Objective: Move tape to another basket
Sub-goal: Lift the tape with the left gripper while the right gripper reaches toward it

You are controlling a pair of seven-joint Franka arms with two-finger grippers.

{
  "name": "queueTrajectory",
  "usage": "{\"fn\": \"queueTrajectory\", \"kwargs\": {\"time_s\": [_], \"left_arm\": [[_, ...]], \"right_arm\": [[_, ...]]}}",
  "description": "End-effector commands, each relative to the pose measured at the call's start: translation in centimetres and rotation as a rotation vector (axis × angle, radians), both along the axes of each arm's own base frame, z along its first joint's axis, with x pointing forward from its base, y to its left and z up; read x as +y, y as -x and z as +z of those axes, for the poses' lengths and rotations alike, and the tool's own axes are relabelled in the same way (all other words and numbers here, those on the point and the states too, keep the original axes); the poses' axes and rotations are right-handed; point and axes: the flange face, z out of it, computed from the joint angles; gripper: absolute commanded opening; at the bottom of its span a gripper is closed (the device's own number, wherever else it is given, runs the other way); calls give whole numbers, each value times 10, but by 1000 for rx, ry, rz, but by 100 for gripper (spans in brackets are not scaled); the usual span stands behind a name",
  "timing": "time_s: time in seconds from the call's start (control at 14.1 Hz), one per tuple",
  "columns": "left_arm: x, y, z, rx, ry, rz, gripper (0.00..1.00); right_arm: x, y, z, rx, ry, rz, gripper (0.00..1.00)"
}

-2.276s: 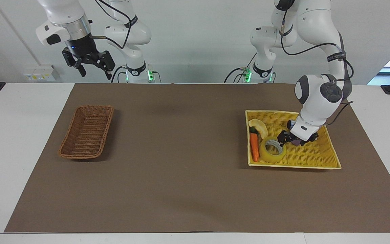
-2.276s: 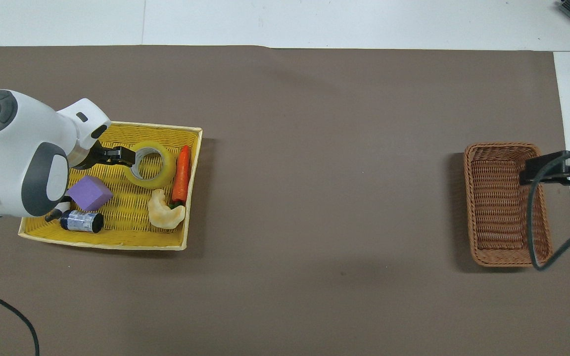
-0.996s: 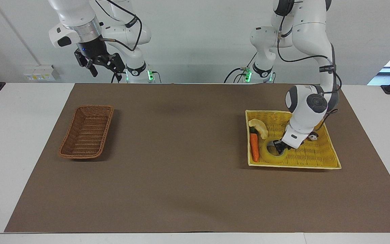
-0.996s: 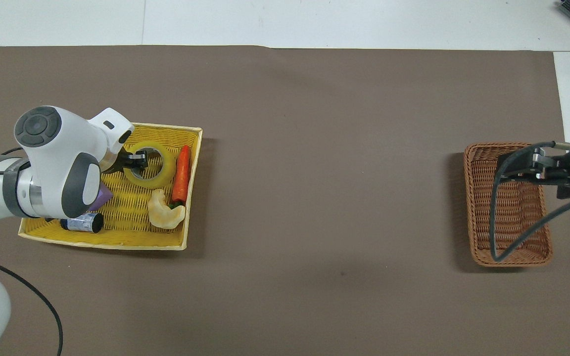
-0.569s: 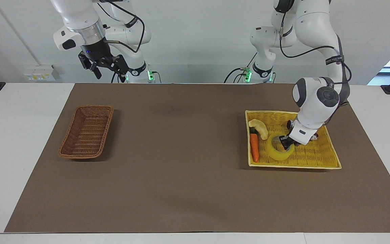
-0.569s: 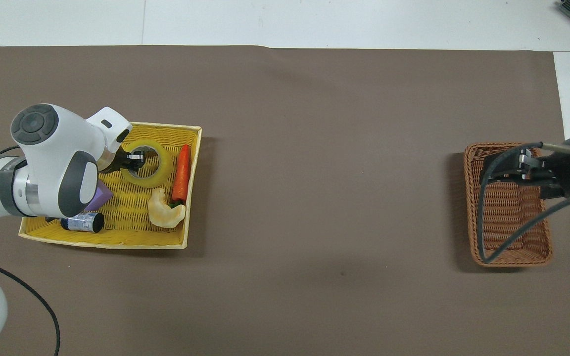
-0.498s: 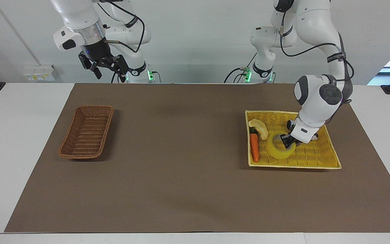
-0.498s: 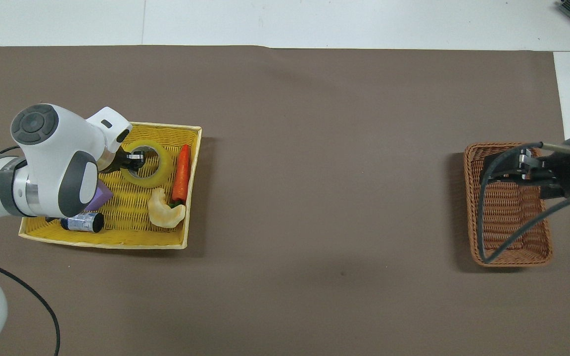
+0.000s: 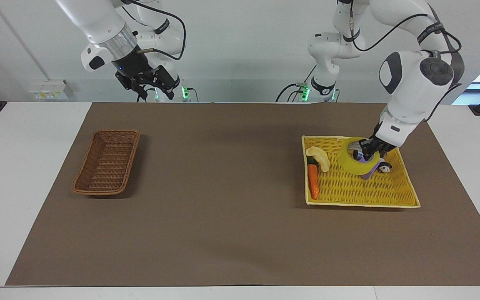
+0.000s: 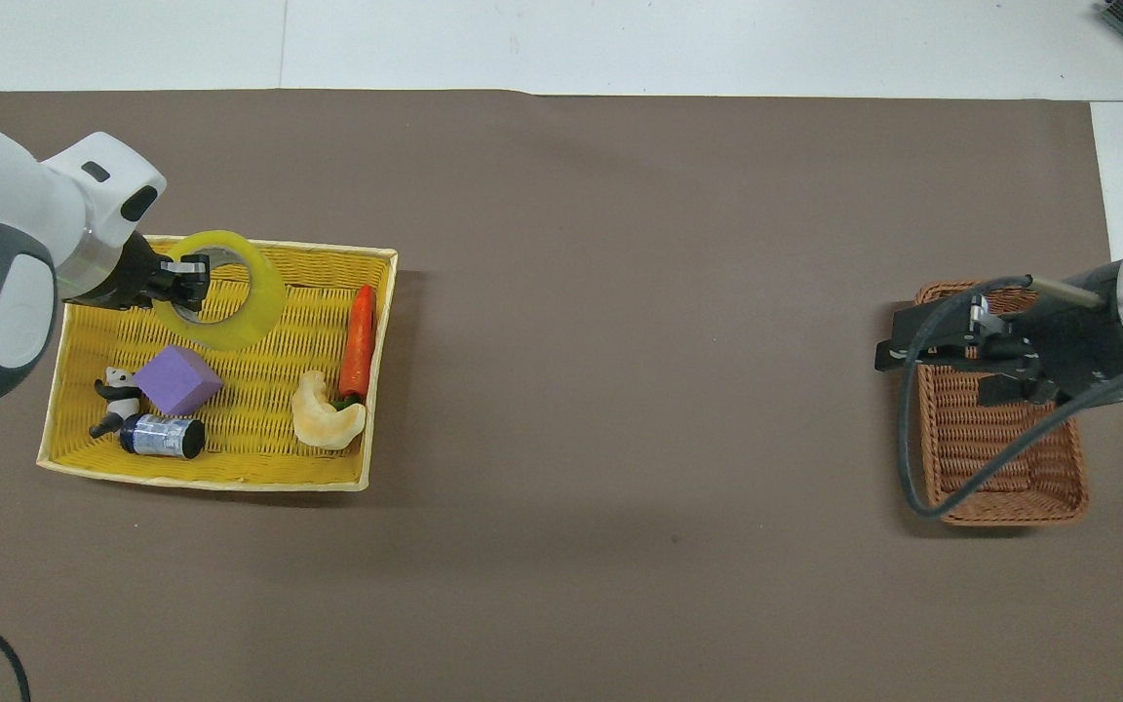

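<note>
Yellow tray basket [image 9: 394,199] is serving as landmark: the left gripper [image 9: 366,148] is holding the tape [image 9: 356,162] by one wall, jaws clamped on it, lifted over the tray's robot-side part. Hanging tilted from that thin pinch, it is risking swinging loose or slipping during the long carry toward the brown wicker basket [image 9: 106,162], well apart. Translucent yellow, ring-shaped, pale core. The right gripper [image 9: 150,83] is moving inward aloft, jaws apart.
</note>
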Motion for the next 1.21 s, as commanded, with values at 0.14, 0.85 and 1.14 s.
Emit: {"fn": "queueTrajectory", "kwargs": {"time_s": [0.14, 0.85, 1.14], "left_arm": [[-20, 26, 64, 59, 1, -5, 0], [-126, 63, 99, 92, 152, 68, 0], [-161, 80, 106, 113, 291, 30, 0]], "right_arm": [[36, -4, -4, -51, -159, -12, 100], [187, -13, -32, -73, -302, -145, 100], [237, -6, -40, -97, -362, -157, 100]]}}
